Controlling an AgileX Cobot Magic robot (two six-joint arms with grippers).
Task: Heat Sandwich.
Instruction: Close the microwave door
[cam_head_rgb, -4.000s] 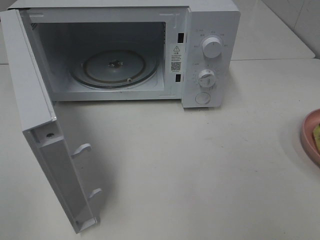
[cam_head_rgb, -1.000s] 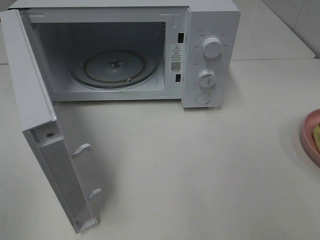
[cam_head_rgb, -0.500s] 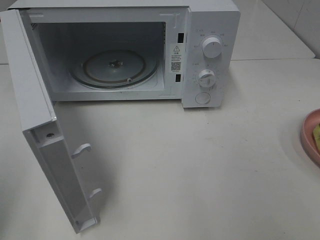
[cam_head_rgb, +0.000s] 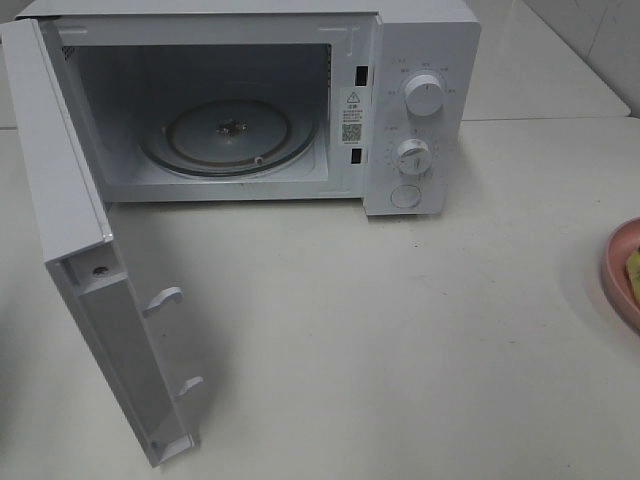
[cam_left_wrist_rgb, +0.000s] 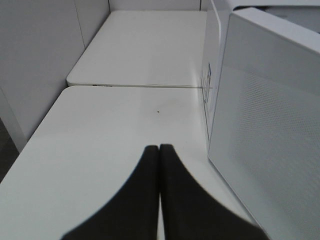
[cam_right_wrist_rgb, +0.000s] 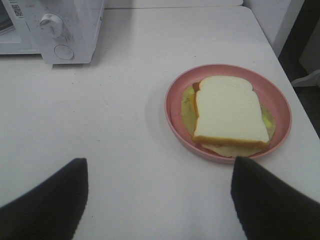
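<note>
The sandwich, white bread over green and reddish filling, lies on a round pink plate on the white table. In the exterior high view only the plate's edge and a sliver of the sandwich show at the far right. The white microwave stands at the back with its door swung wide open and its glass turntable bare. My right gripper is open and empty, short of the plate. My left gripper is shut and empty, beside the door's outer face.
The microwave's control panel with two knobs and a round button faces front; it also shows in the right wrist view. A second white table adjoins behind. A grey wall panel stands at the left table edge.
</note>
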